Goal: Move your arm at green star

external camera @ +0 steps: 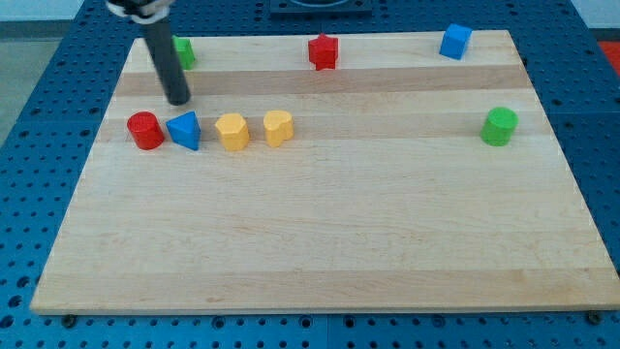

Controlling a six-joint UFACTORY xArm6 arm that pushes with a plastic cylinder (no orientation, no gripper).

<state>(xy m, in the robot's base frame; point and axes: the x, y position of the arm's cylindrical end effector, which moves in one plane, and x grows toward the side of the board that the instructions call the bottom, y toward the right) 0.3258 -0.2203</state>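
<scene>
The green star [184, 51] lies at the view's top left of the wooden board [320, 233], partly hidden behind my rod. My tip [178, 100] rests on the board just below the star, toward the view's bottom, and just above the blue triangular block [184, 130]. The tip touches no block that I can see.
A row lies below the tip: red cylinder [145, 130], the blue triangular block, yellow hexagonal block [232, 131], yellow heart-like block [278, 127]. A red star [324, 51] and blue cube [455, 41] sit along the top edge. A green cylinder [500, 126] is at the right.
</scene>
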